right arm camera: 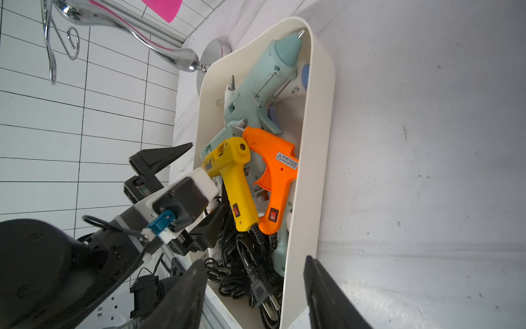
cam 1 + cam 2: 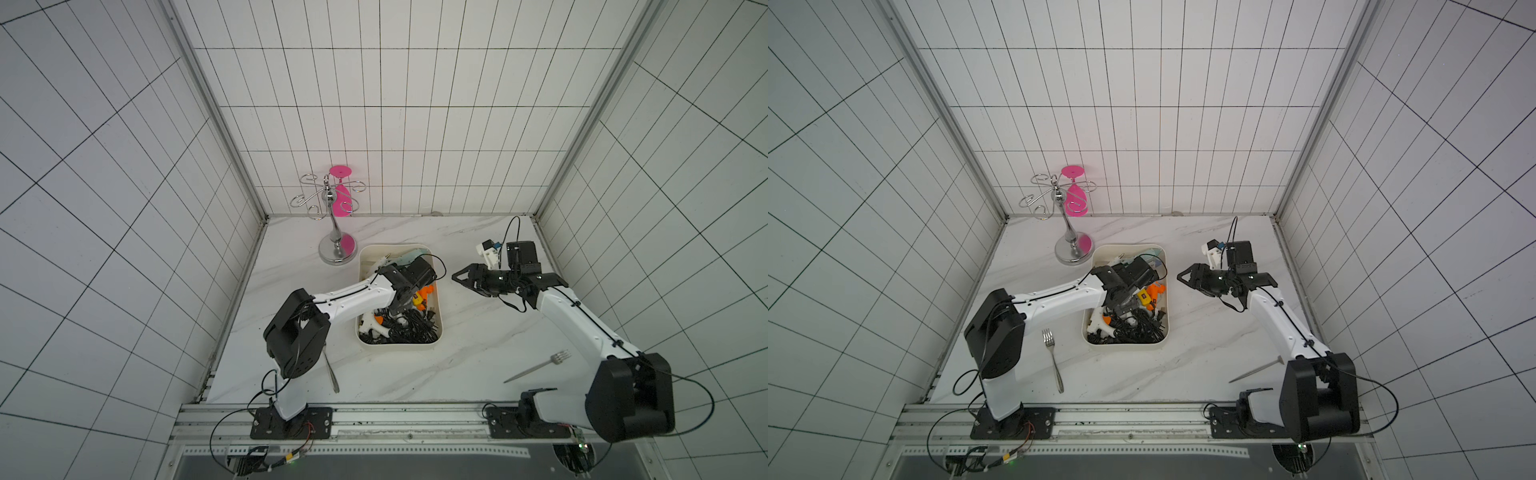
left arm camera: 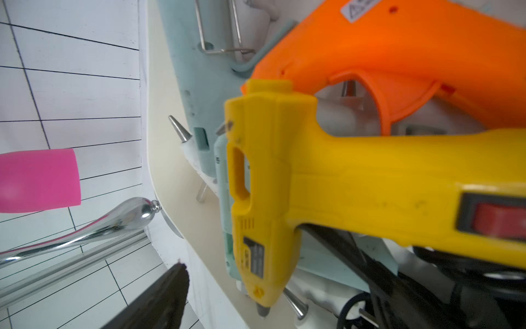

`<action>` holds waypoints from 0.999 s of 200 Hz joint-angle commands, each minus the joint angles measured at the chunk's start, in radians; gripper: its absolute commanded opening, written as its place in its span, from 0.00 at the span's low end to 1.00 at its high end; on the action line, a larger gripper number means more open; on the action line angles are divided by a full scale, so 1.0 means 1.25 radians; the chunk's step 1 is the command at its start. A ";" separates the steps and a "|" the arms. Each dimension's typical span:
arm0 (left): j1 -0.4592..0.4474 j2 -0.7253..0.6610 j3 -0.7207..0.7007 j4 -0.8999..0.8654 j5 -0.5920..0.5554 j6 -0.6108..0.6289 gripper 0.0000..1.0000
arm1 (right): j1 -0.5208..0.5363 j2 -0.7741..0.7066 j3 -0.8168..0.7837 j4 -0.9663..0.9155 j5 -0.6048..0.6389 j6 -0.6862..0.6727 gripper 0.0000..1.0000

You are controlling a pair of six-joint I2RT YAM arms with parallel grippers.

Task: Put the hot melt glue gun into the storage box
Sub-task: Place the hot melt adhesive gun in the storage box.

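The storage box (image 2: 398,344), a cream-white tray (image 1: 321,114), sits mid-table and holds several glue guns over a tangle of black cords (image 2: 409,330). A yellow hot melt glue gun (image 1: 236,182) lies on top beside an orange one (image 1: 277,182); a pale teal one (image 1: 264,82) fills the far end. My left gripper (image 2: 409,300) hangs over the box, open, its fingers (image 1: 170,153) spread either side of the yellow gun (image 3: 341,171) with a gap showing. My right gripper (image 2: 459,277) hovers right of the box, open and empty (image 1: 255,259).
A chrome glass rack (image 2: 336,245) with a pink glass (image 2: 341,195) stands behind the box at the back left. One fork (image 2: 540,365) lies near the right arm and another (image 2: 1052,361) near the left arm. Tiled walls close in three sides.
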State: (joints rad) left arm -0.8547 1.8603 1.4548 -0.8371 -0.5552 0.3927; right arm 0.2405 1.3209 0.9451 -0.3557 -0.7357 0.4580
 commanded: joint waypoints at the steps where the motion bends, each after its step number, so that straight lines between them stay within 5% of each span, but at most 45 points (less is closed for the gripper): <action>1: -0.002 -0.064 0.065 -0.027 0.001 -0.044 0.99 | -0.013 0.011 0.001 0.024 0.043 0.005 0.56; 50: 0.040 -0.238 -0.045 0.087 0.262 -0.123 0.99 | 0.023 0.063 0.035 0.051 0.080 0.060 0.50; 78: 0.064 -0.305 -0.104 0.162 0.256 -0.174 0.99 | 0.096 0.112 0.108 0.057 0.116 0.011 0.46; 118: 0.255 -0.334 -0.134 0.214 0.384 -0.408 0.99 | 0.209 0.272 0.295 0.015 0.206 -0.076 0.37; 155: 0.358 -0.389 -0.244 0.291 0.441 -0.505 0.99 | 0.252 0.419 0.466 -0.085 0.209 -0.092 0.35; 200: 0.441 -0.503 -0.415 0.443 0.498 -0.569 0.99 | 0.335 0.485 0.436 -0.157 0.256 -0.171 0.32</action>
State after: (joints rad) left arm -0.3309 1.2903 0.9894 -0.4187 0.0082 -0.2493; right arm 0.6033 1.9064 1.5181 -0.4522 -0.4717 0.3145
